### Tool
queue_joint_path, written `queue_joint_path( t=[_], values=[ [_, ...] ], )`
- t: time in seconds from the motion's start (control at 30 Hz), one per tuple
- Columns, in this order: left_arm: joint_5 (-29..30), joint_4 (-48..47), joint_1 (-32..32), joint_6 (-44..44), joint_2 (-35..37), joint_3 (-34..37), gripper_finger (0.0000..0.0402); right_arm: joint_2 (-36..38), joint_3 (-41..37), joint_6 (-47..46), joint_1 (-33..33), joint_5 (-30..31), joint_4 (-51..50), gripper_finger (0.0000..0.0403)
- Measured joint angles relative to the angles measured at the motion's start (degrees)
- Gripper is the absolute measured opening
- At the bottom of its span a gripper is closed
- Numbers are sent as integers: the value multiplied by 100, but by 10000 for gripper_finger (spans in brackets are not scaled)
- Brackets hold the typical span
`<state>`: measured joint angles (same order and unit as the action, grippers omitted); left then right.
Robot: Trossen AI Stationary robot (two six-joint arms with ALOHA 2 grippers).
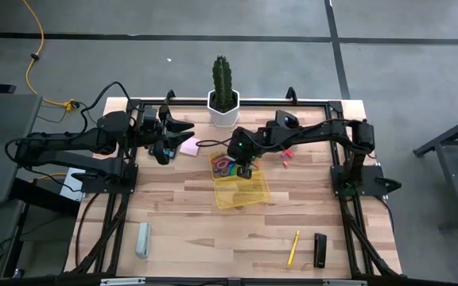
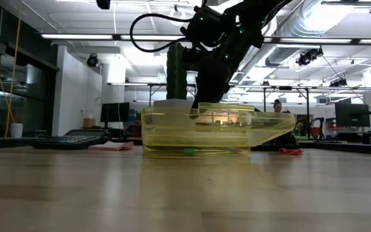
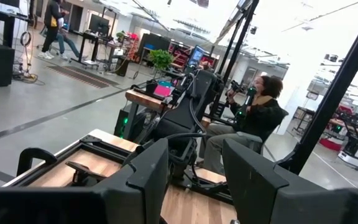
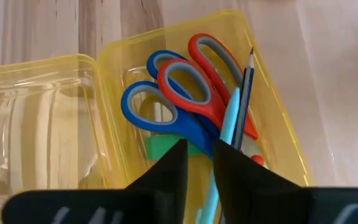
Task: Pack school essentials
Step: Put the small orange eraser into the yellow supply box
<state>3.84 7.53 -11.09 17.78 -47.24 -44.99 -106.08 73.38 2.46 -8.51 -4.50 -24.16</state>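
high view: the yellow case [image 1: 241, 191] lies open mid-table, its long axis running away from the cactus [image 1: 223, 82]. the right gripper [image 1: 246, 169] hangs over the far end of the case, where the scissors [image 1: 225, 164] lie. the left gripper [image 1: 165, 149] waits near the table's far left, just beside the pink pad [image 1: 189, 147]. still outside the case: one yellow pencil [image 1: 293, 248] at the near edge, which looks closer to the right arm's side, and small red pieces [image 1: 286, 156] right of the case. a black block [image 1: 320, 249] and a grey block [image 1: 142, 240] also lie near the front.

low view: the case [image 2: 198, 132] shows side-on with the right gripper above it; a green piece [image 2: 189, 151] lies inside.

left wrist view: the left gripper [image 3: 194, 180] has its fingers apart, holding nothing.

right wrist view: the right gripper [image 4: 197, 163] stands narrowly parted straight above the case [image 4: 110, 62], grasping nothing that shows. below lie two scissors, one blue [image 4: 160, 115], one red [image 4: 204, 87], one light-blue pen [image 4: 227, 134], one dark pencil [image 4: 246, 87] and one green piece [image 4: 160, 148], the long things running along the case.
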Motion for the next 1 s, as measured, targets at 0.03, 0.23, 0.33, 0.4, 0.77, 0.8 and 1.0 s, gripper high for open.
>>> queue_joint_path(
  t=[0.03,0.23,0.33,0.4,0.77,0.8,1.0],
  values=[
    [-2,0,0,0,0,0,141,0,-2,6,0,-5,-2,69],
    [-13,-2,0,-2,0,0,140,45,100,83,0,-13,-266,142],
    [-13,-7,0,-4,0,0,141,331,262,299,-11,-25,-729,172],
    [-13,-20,0,-51,0,0,140,630,270,431,-17,-27,-1111,182],
    [-9,-72,-2,-119,-2,0,140,3465,-2281,-1162,-54,1,316,184],
    [-9,-72,-2,-171,0,0,141,3728,-2566,-1413,-38,0,745,184],
    [0,-82,-1,-312,-2,0,140,4743,-3794,-2197,-35,8,3431,184]
  ],
)
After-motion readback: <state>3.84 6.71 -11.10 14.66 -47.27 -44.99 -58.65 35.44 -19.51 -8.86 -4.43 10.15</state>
